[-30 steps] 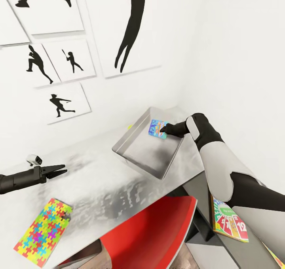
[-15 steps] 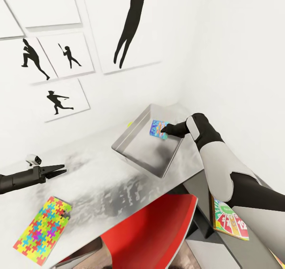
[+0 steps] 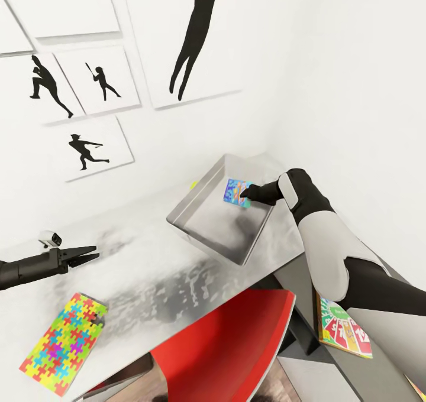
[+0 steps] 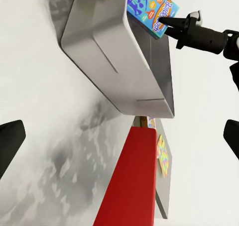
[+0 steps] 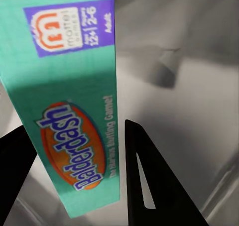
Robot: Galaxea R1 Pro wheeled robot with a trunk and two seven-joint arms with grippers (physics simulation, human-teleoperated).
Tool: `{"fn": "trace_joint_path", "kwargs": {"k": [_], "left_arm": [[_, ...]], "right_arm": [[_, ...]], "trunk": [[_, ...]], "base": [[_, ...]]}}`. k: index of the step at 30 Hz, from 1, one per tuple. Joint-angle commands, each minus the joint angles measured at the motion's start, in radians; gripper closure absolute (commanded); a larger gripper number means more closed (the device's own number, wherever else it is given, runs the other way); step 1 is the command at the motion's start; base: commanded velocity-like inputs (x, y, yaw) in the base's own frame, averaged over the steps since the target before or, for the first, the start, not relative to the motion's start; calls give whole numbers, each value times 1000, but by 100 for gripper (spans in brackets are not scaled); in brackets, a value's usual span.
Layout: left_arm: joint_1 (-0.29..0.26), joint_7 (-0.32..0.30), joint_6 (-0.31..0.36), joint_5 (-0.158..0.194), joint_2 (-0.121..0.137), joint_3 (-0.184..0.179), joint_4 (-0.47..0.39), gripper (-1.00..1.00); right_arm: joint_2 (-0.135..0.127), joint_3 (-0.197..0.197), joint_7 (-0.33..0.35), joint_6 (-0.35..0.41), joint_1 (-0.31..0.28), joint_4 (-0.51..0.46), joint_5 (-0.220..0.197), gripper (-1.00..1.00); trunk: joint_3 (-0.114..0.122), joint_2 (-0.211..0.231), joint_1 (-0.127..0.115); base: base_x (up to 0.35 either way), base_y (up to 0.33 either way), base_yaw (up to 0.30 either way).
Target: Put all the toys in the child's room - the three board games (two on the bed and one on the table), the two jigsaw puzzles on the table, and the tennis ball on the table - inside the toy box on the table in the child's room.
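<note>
Your right gripper [image 3: 244, 194], at centre right of the head view, has its two black fingers clamped on the edge of the small flat blue board game box [image 3: 235, 191] and holds it above the far corner of the shallow light-grey toy box [image 3: 204, 230]. The right wrist view shows the box's teal side panel between the fingers. I judge this box to be light and stiff cardboard with a smooth print, so it may slip; grip it by the thin edges. Your left gripper [image 3: 89, 253], at middle left, hangs empty with fingers apart, above the flat multicoloured jigsaw puzzle [image 3: 63, 342] on the pale table [image 3: 148, 272].
</note>
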Motion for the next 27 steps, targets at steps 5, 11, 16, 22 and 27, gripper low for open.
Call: {"fn": "trace_joint_path", "kwargs": {"k": [5, 11, 16, 22, 27], "left_arm": [[-1, -4, 11, -1, 0, 0, 0, -100], [-1, -4, 11, -1, 1, 0, 0, -100], [-1, -4, 11, 0, 1, 0, 0, -100], [-1, -4, 11, 1, 1, 1, 0, -100], [-1, -4, 11, 1, 2, 0, 0, -100]], "right_arm": [[2, -6, -1, 1, -2, -1, -1, 100], [2, -6, -4, -5, -4, -1, -1, 100], [4, -7, -33, -7, -4, -1, -1, -100], [5, -8, -46, -9, -5, -1, -1, -100], [5, -8, -46, -9, -5, -2, -3, -100]], "trunk": [[-2, -2, 1], [-2, -2, 1], [-2, -2, 1], [-2, -2, 1], [-2, -2, 1]], "base": [[0, 0, 0], [0, 0, 0], [0, 0, 0], [0, 0, 0], [0, 0, 0]]}}
